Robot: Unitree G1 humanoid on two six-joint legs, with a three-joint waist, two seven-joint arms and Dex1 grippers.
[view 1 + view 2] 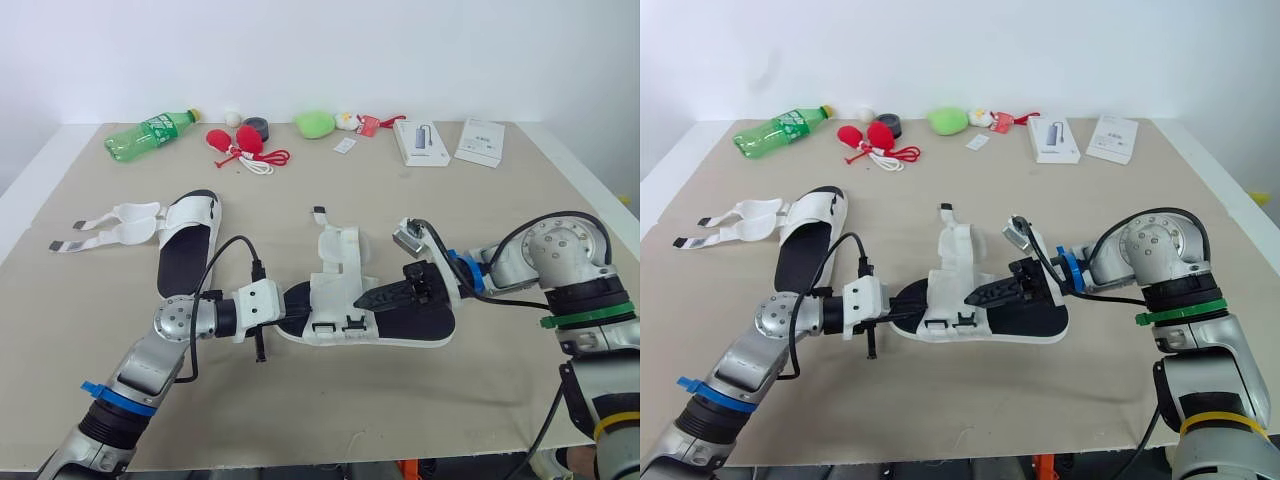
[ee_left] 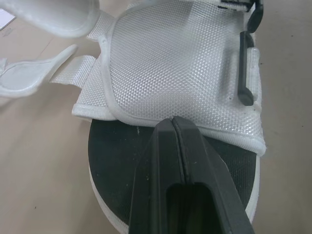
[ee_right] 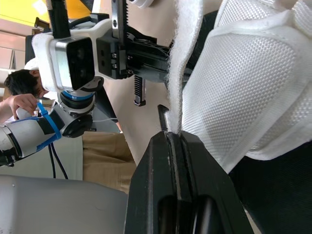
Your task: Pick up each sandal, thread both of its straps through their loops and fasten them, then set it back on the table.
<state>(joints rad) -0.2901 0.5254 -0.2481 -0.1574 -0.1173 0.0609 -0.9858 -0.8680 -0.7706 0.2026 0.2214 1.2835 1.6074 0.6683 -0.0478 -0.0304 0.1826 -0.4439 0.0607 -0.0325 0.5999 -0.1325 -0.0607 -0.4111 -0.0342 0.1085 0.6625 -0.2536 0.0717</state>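
R end effector (image 3: 174, 134) pinches strap (image 3: 183, 63) of sandal (image 1: 336, 285).

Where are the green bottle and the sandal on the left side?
green bottle (image 1: 155, 129): left eye view, on its label.
left sandal (image 1: 186, 258): left eye view, on its black footbed.

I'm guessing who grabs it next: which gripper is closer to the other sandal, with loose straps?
Left. The left gripper is just right of the loose-strapped sandal; the right gripper is farther off, pinching a strap of the middle sandal.

Matt woven-mesh cloth sandal (image 2: 180, 63)
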